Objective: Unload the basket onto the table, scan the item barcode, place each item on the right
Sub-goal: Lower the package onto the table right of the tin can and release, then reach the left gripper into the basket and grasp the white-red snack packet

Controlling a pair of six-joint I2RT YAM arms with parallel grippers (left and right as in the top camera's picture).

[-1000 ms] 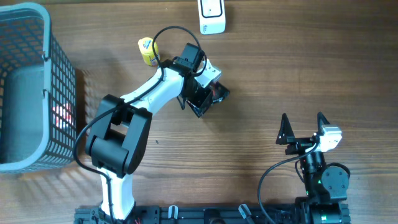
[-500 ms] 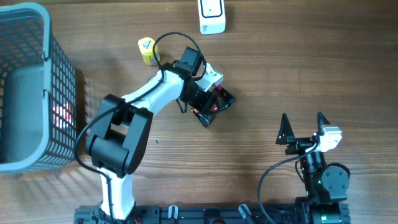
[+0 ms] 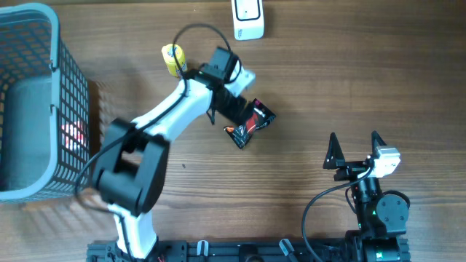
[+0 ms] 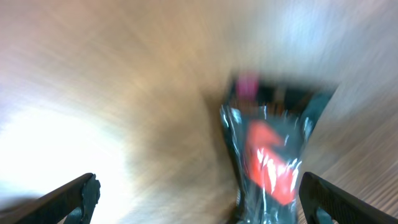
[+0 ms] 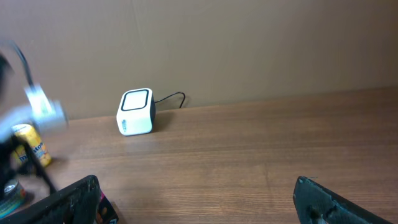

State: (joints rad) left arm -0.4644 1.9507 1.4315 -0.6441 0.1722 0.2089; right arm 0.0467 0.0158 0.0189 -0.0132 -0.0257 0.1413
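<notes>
Fingers (image 4: pixel 74 198) of the left gripper (image 3: pixel 239 110) are spread wide, holding nothing. The snack pkt (image 3: pixel 249 125) lies flat on the table (image 3: pixel 364 73) right by them, well apart from the scanner (image 3: pixel 248 20), just set down and let go. Right gripper (image 3: pixel 354 143) is wide too, empty.

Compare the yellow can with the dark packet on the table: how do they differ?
The can is yellow; the packet is black with red print. The can stands upright, while the packet lies flat. The can is a round cylinder; the packet is crinkly and shiny. Both rest on the wooden table.
</notes>
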